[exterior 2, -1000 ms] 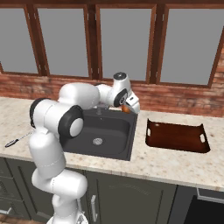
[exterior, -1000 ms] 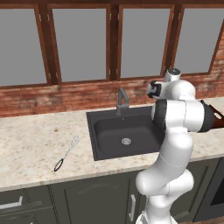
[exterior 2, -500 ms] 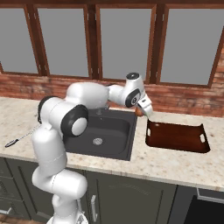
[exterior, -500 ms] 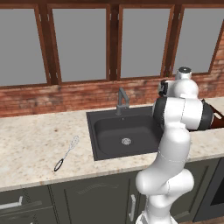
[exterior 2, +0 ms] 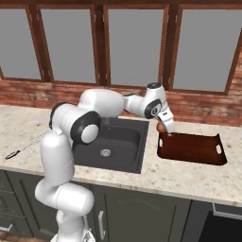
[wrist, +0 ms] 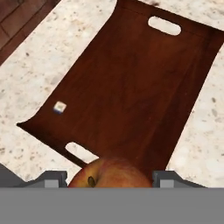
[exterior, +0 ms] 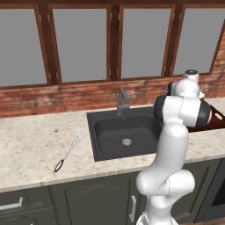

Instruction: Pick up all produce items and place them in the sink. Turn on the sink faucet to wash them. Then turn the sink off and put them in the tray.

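Observation:
A round red-orange fruit (wrist: 109,173), the produce item, sits between my gripper's (wrist: 109,180) two fingertips (wrist: 50,178), which are shut on it. It hangs above the near end of the dark reddish-brown tray (wrist: 131,83), just over one cut-out handle. From the right base view, the gripper (exterior 2: 163,126) holds the fruit (exterior 2: 160,127) over the tray's (exterior 2: 194,149) left rim. The black sink (exterior 2: 125,137) lies to the left of the tray with only its silver drain showing inside. The faucet (exterior: 122,100) stands behind the sink (exterior: 110,132), and no water is visible.
A wire whisk (exterior: 67,154) with a black handle lies on the speckled counter left of the sink. A tiny pale cube (wrist: 59,107) rests on the tray floor near one side. Brick wall and windows close off the back of the counter.
The arm has swung right, carrying the fruit from above the sink's far right corner to the tray's left end. The grip has stayed the same.

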